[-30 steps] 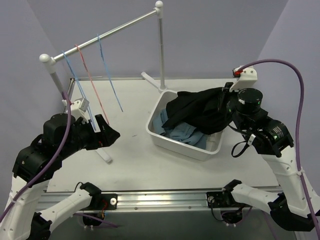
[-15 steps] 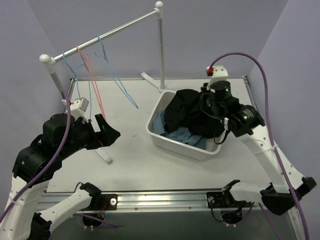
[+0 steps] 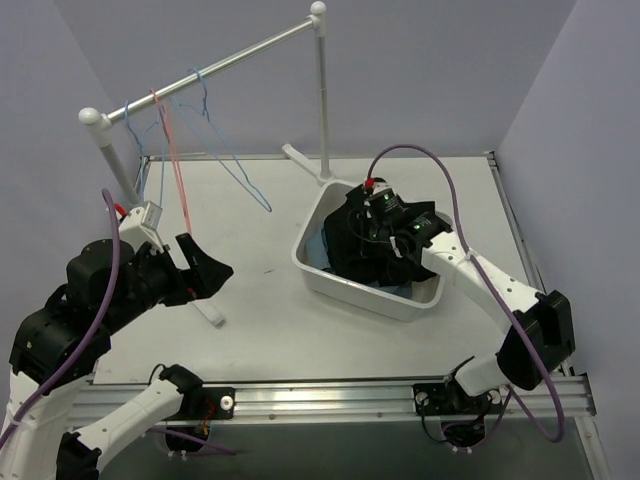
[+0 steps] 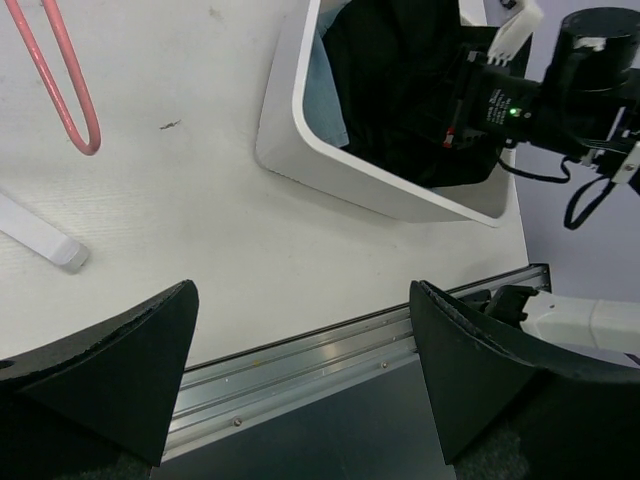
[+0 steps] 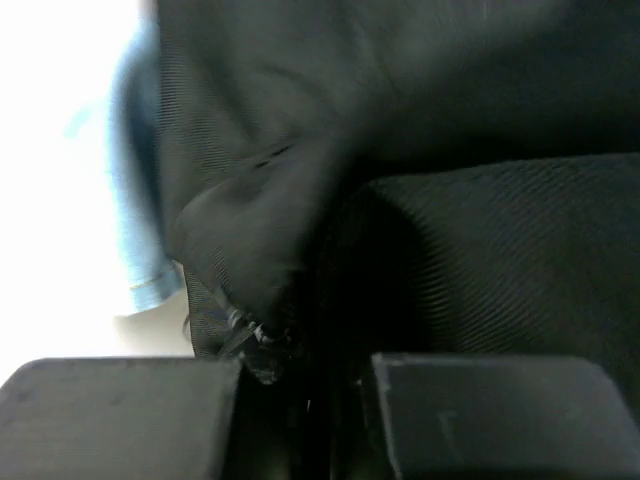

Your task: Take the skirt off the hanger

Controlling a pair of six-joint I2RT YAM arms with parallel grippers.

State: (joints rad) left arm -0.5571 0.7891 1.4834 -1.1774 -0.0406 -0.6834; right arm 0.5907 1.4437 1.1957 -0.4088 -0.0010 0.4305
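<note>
The black skirt (image 3: 347, 225) lies bunched in the white tub (image 3: 345, 288), off any hanger. My right gripper (image 3: 372, 252) is down in the tub, shut on a fold of the skirt (image 5: 400, 100), with black cloth between its fingers (image 5: 120, 410). A light-blue hanger (image 3: 236, 166) hangs bare and tilted on the rail (image 3: 250, 45), and a second one (image 3: 150, 140) hangs further left. My left gripper (image 3: 207, 268) is open and empty over the table, left of the tub. The left wrist view shows its wide-open gripper (image 4: 300, 300), the skirt (image 4: 400, 70) and the tub (image 4: 370, 180).
A pink hanger (image 3: 176, 165) hangs between the blue ones; its lower loop shows in the left wrist view (image 4: 70, 90). Blue denim (image 3: 318, 252) lies under the skirt. The rack's foot (image 3: 205, 305) stands near my left gripper. The aluminium rail (image 4: 300, 370) runs along the table's near edge.
My right gripper has swung left and down into the tub, taking the skirt with it. The bare hangers have swung on the rail. My left arm has shifted slightly.
</note>
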